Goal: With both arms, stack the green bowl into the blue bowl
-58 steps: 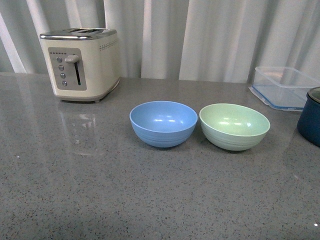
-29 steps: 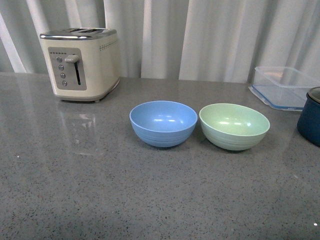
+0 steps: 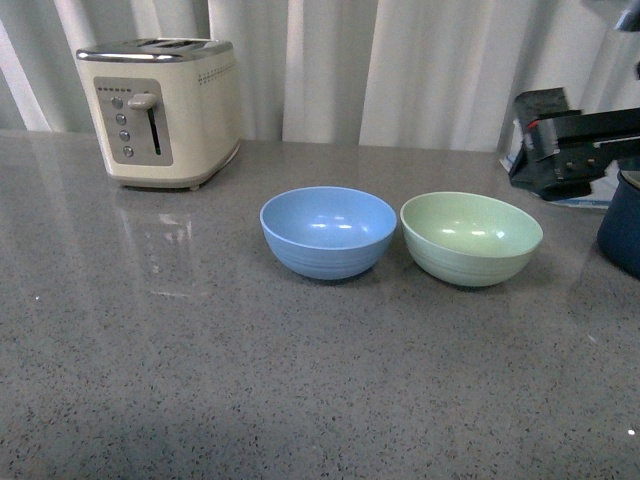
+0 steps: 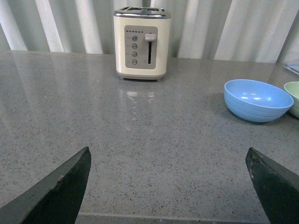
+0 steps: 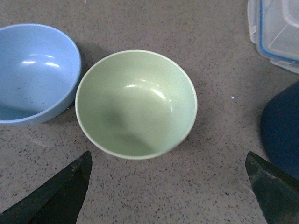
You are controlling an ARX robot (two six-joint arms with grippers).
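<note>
The right jaws stand wide apart and empty, hovering above the green bowl (image 5: 135, 103). It sits upright on the grey desk (image 3: 300, 380), just right of the blue bowl (image 3: 328, 230), with a thin gap between their rims. The left jaws are likewise spread, holding nothing, over bare desk. The right arm (image 3: 580, 150) shows at the far right, by a clear container (image 5: 278, 28) and a navy pot (image 3: 622, 225). A cream toaster (image 3: 160, 110) stands back left.

Open counter (image 3: 300, 380) fronts the green bowl (image 3: 470, 238); blue bowl (image 3: 327, 231) (just beside) and navy pot (image 3: 622, 232) flank it.
</note>
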